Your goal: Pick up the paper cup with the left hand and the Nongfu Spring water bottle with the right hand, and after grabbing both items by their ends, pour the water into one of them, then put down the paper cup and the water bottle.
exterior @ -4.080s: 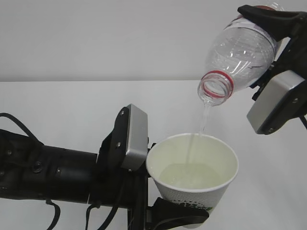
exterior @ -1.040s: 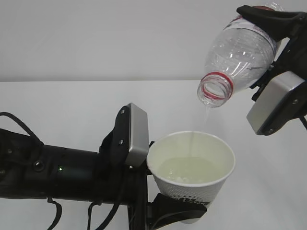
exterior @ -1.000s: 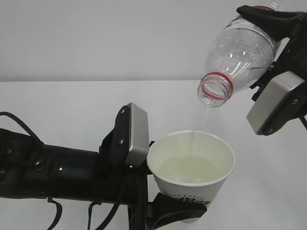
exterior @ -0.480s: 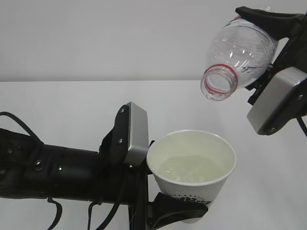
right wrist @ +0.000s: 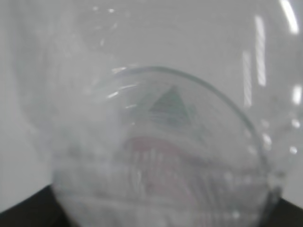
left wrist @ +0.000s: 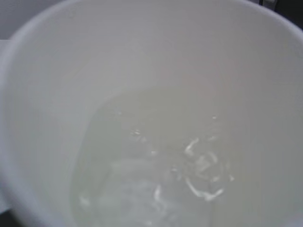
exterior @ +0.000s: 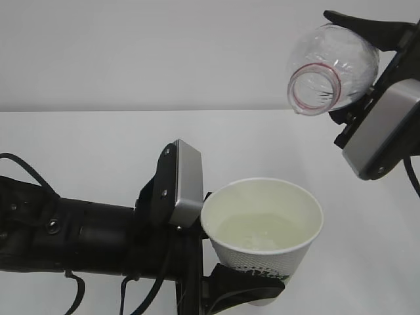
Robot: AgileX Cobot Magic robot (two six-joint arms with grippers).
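The white paper cup [exterior: 262,244] hangs upright low in the exterior view, and my left gripper [exterior: 252,289] is shut on its base. Clear water [exterior: 252,233] lies in it, and the left wrist view looks straight down onto the rippling water [left wrist: 156,179] inside the cup's cream wall [left wrist: 47,94]. At the top right, the clear Nongfu Spring water bottle [exterior: 335,62] is tilted, its red-ringed mouth [exterior: 316,88] facing the camera, up and to the right of the cup. My right gripper [exterior: 371,46] is shut on its far end. The bottle [right wrist: 156,142] fills the right wrist view, blurred.
The white table [exterior: 98,144] stretches behind both arms up to a plain white wall [exterior: 164,52]. The left arm's black body [exterior: 72,236] and grey plate [exterior: 187,184] lie along the lower left. The right arm's grey plate [exterior: 384,128] sits at the right edge.
The bottle has tipped back, its mouth rising and swinging to the right, away from above the cup. The thin stream has stopped. The cup has stayed put.
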